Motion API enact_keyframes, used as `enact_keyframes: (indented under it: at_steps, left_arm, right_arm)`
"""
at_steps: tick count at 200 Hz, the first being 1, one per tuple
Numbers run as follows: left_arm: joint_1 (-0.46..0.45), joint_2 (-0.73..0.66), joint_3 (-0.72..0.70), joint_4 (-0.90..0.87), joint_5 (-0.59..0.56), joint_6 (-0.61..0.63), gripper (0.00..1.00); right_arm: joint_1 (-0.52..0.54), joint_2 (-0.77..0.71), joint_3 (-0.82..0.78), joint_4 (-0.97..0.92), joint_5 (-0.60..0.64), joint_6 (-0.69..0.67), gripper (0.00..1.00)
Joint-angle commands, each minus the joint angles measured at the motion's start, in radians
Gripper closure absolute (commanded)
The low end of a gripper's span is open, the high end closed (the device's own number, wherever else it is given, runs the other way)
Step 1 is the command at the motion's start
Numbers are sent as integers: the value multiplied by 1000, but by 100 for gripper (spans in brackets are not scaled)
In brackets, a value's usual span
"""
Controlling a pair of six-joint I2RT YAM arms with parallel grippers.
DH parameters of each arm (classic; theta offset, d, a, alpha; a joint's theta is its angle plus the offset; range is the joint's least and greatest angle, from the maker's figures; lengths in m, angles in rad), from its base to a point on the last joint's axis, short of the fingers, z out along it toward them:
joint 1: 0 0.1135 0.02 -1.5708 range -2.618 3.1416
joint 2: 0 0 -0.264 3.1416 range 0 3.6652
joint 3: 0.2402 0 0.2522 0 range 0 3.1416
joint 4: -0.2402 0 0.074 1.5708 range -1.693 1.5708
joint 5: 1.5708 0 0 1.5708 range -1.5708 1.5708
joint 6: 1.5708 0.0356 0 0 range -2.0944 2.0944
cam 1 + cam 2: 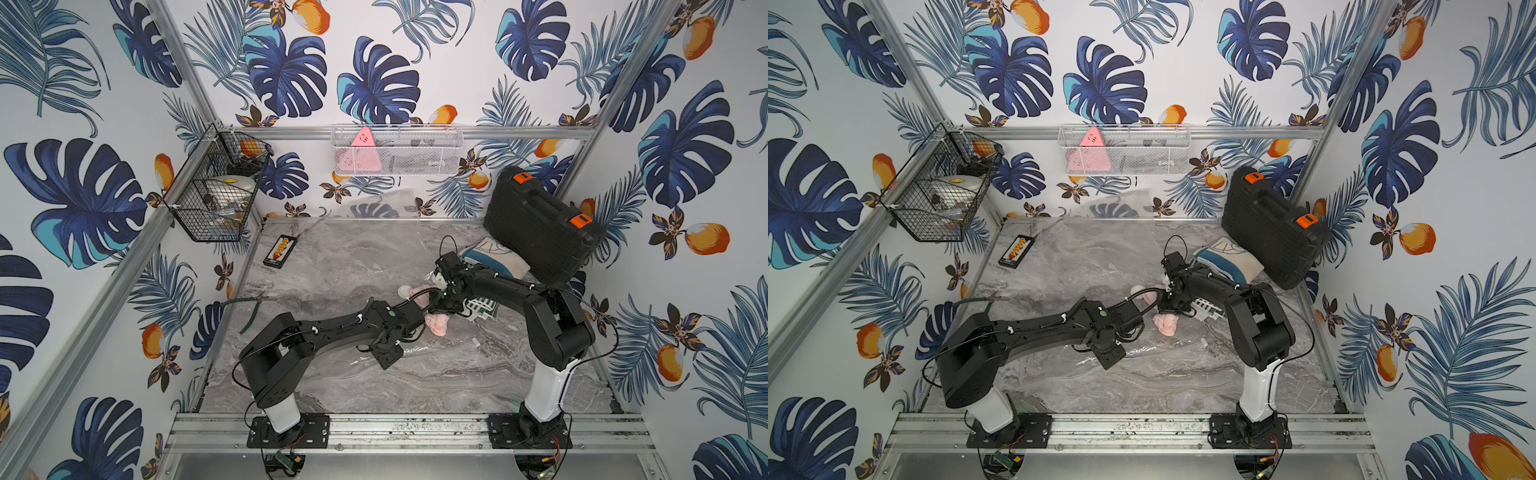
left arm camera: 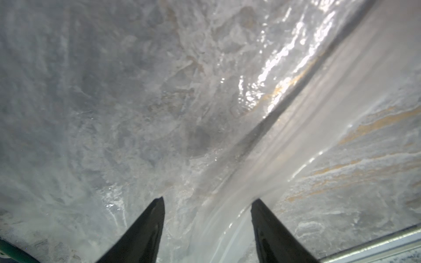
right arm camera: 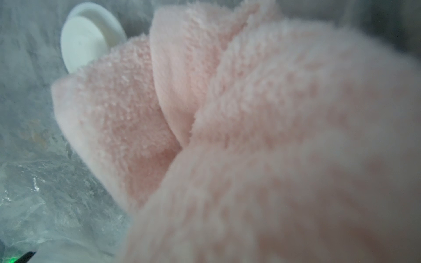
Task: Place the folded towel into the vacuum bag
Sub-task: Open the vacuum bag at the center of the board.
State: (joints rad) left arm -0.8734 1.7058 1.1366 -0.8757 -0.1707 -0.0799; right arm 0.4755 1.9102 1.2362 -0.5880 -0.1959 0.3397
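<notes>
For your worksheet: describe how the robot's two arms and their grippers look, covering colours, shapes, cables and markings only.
Both arms have matte black, boxy links rising from white base columns on black plates. The left arm carries a coiled black cable and a small green dot near its wrist; thin black cables loop around the right arm. The left gripper ends in two black, pointed, wedge-shaped fingers.

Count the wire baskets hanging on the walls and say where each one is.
2. A black wire basket hangs at the back left corner; a white mesh basket hangs on the back wall rail. None seem hidden.
</notes>
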Motion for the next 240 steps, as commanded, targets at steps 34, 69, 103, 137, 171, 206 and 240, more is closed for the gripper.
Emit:
enact_keyframes:
  at_steps: [34, 69, 103, 137, 171, 206, 240]
  left_arm:
    - [17, 31, 1, -7, 15, 5, 36]
    - [16, 17, -4, -23, 40, -4, 36]
    - [46, 25, -11, -41, -5, -24, 31]
    - [53, 10, -28, -43, 8, -28, 31]
    - [54, 35, -28, -67, 12, -36, 33]
    - [52, 44, -22, -28, 71, -32, 52]
    - [53, 59, -9, 13, 72, -37, 70]
  right_arm:
    - [-6, 46, -21, -64, 191, -14, 88]
    - [-6, 47, -15, -68, 175, -16, 88]
    - [-6, 49, -16, -67, 174, -14, 87]
    - [-6, 50, -20, -66, 172, -13, 87]
    - [-6, 49, -15, -73, 174, -14, 87]
    - [-6, 55, -7, -73, 169, -11, 87]
    - [-6, 53, -6, -78, 171, -13, 87]
